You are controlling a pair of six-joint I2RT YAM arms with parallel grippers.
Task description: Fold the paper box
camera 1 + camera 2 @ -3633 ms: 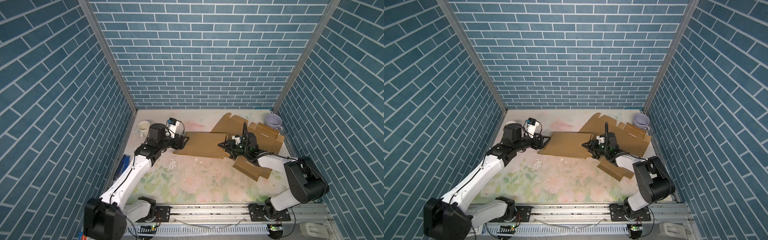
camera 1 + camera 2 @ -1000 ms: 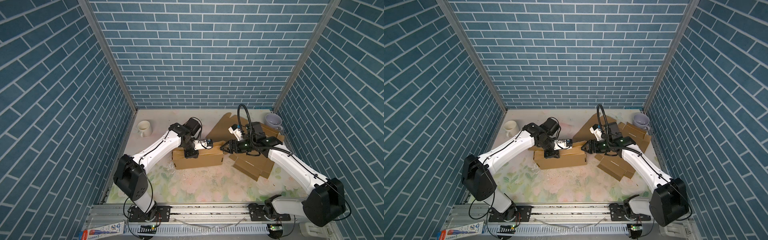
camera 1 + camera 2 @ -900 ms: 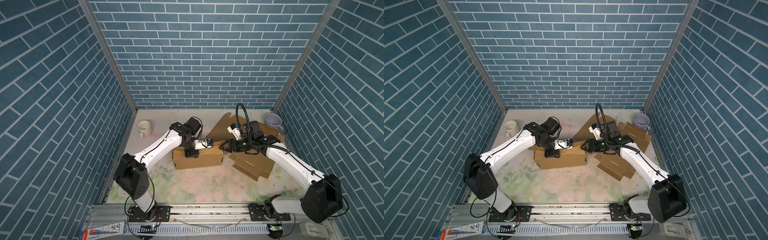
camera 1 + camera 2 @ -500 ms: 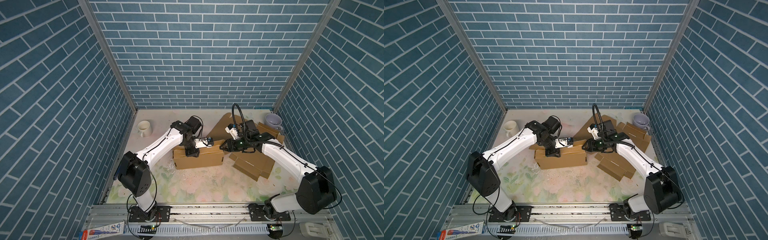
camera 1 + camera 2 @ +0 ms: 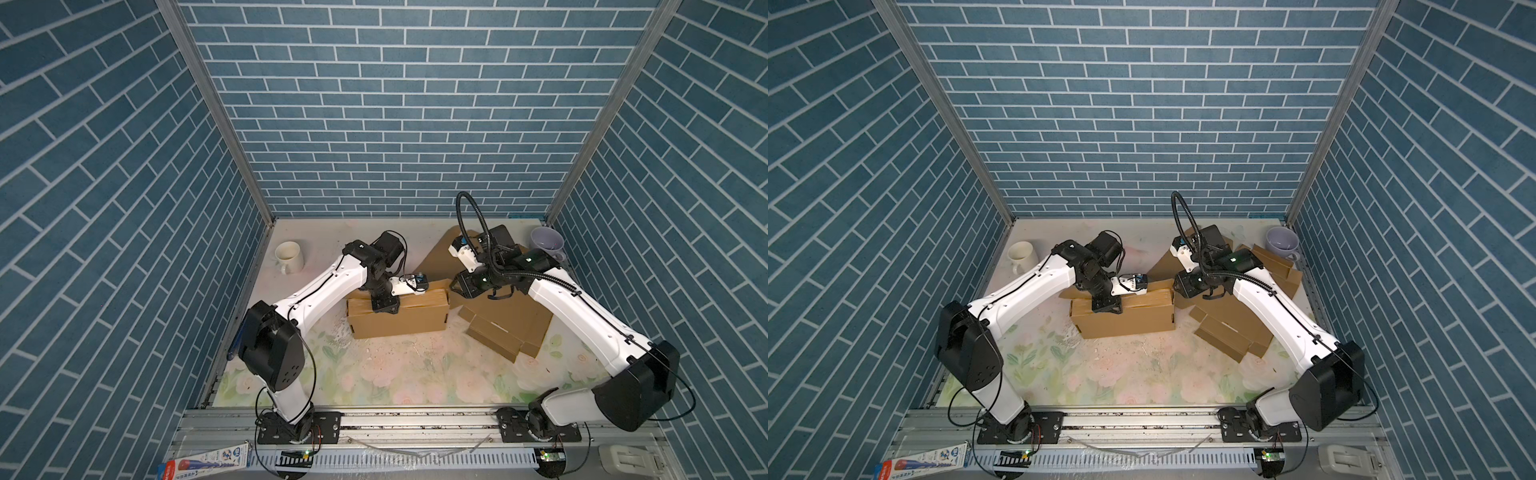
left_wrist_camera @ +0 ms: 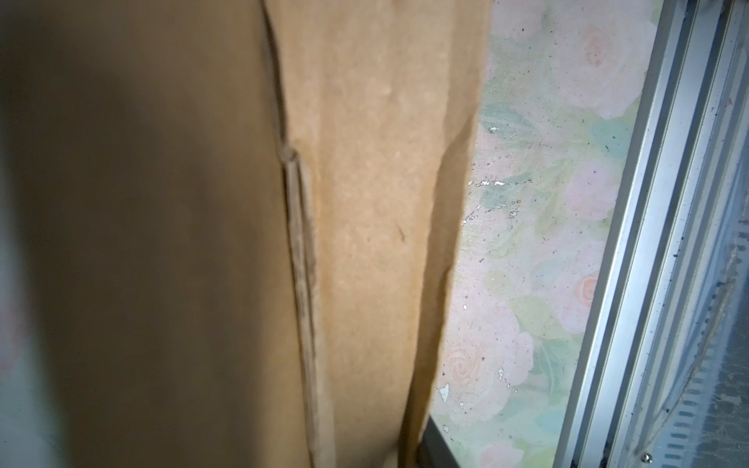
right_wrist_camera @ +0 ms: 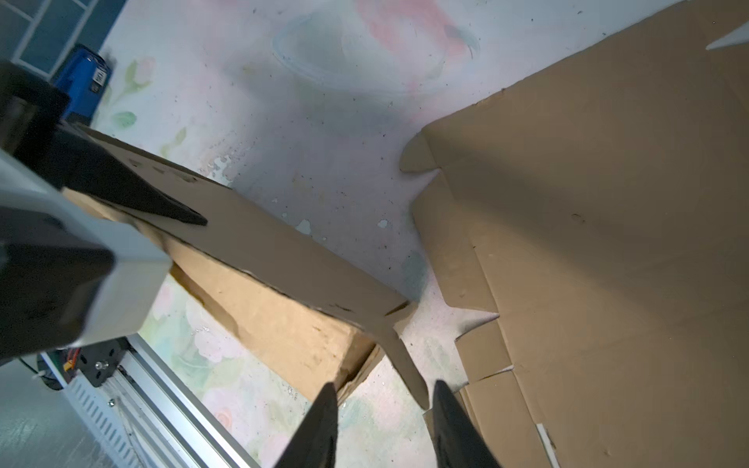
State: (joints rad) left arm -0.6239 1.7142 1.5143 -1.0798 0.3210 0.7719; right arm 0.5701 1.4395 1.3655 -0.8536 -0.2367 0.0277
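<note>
left fingers [image 7: 133, 194] — clamped on paper box [image 5: 399, 320] wall | right fingers [image 7: 320, 421] — apart, end flap [image 7: 403, 364] tip between

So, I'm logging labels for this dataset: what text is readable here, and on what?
On the carton by the front rail: print too small to read.
On the blue object by the wall: white label, blurred, unreadable.
On the paper box: no print visible.

I've got a cream mug [image 5: 289, 256] back left, a lilac cup [image 5: 547, 242] back right, and a floral mat [image 5: 395, 374] underneath.
</note>
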